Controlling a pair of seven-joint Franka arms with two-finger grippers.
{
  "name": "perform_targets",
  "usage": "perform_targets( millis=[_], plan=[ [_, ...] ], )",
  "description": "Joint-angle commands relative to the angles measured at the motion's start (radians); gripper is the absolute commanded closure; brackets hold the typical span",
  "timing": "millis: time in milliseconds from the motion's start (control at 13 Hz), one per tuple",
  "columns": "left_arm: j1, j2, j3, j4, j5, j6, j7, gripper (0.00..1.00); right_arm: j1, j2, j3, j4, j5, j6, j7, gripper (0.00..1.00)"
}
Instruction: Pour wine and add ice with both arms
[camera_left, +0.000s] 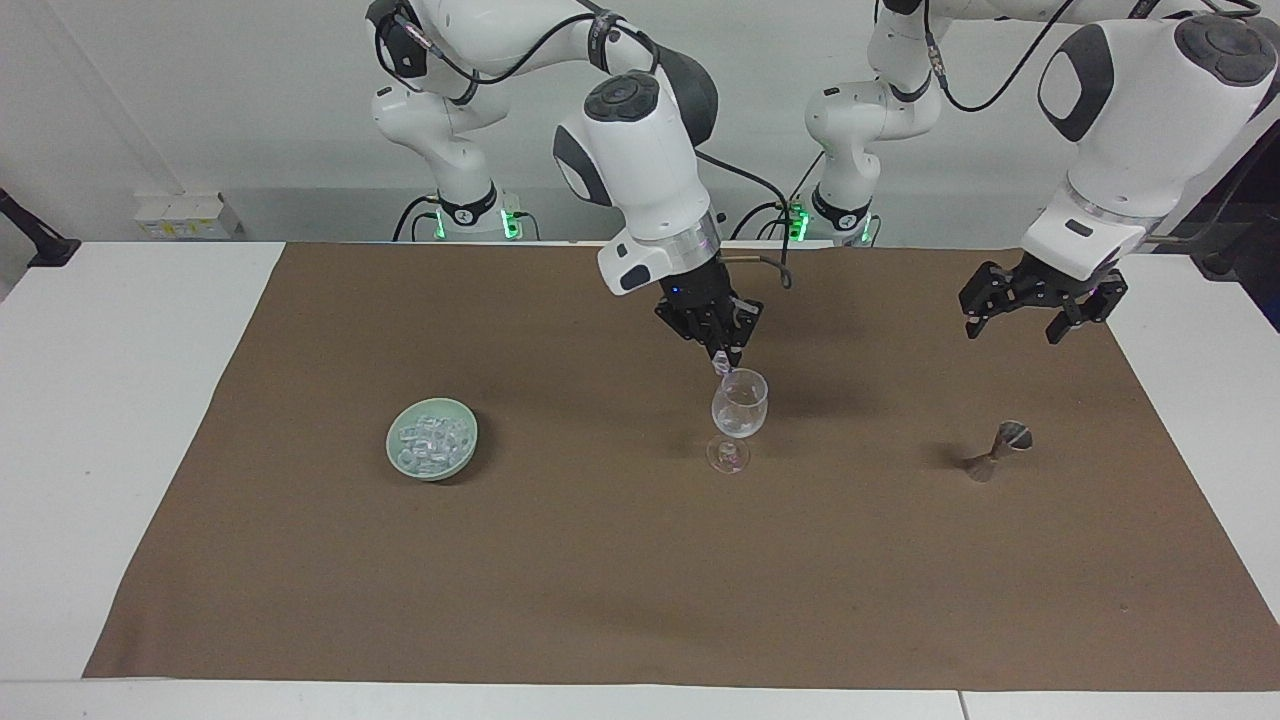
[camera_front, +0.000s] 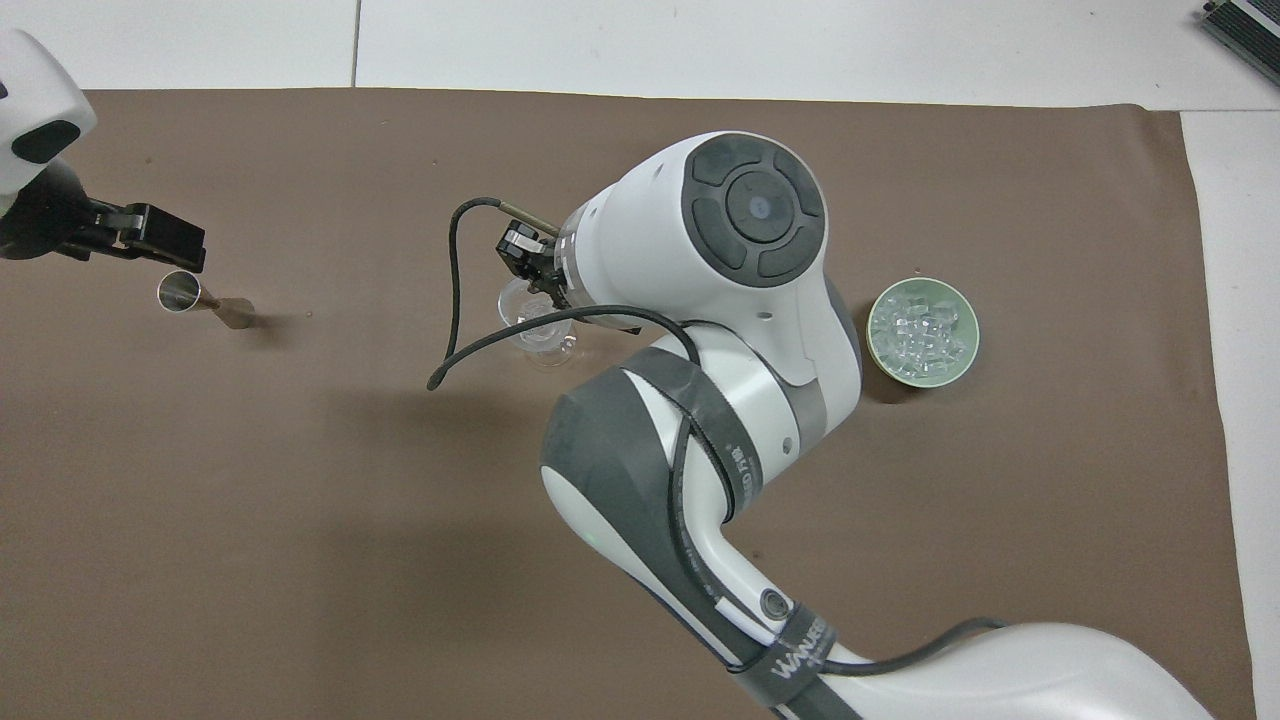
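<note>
A small ice chunk (camera_left: 722, 366) is pinched between the clenched fingers of the right gripper (camera_left: 722, 357), which is held just over the rim of the stemmed glass (camera_left: 740, 404). More ice (camera_left: 432, 443) is heaped in the green bowl (camera_left: 432, 466) toward the right arm's end. The left gripper (camera_left: 1040, 310) is spread wide, grasping nothing, above the metal jigger (camera_left: 998, 452).

We see a brown cloth (camera_left: 600, 580) on a white table (camera_left: 110, 400), a pale green bowl (camera_left: 432, 452) of whitish ice (camera_left: 430, 440), a clear glass (camera_left: 740, 405), and a silvery jigger (camera_left: 1000, 450).
</note>
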Motion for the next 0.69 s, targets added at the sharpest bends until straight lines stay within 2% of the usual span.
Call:
perform_targets(
  millis=[0,385,615],
  plan=[
    [0.003,-0.003,0.003,0.008,-0.011,0.002,0.016,0.00,0.016,0.038,0.003,0.028,-0.006,0.016,0.020,1.00],
    [0.005,-0.007,0.006,0.009,-0.009,-0.001,0.013,0.00,0.041,0.084,0.004,0.026,-0.044,0.053,0.018,1.00],
    [0.011,-0.009,0.008,0.009,-0.011,0.002,0.018,0.00,0.038,0.084,0.004,0.023,-0.042,0.070,0.015,1.00]
  ],
)
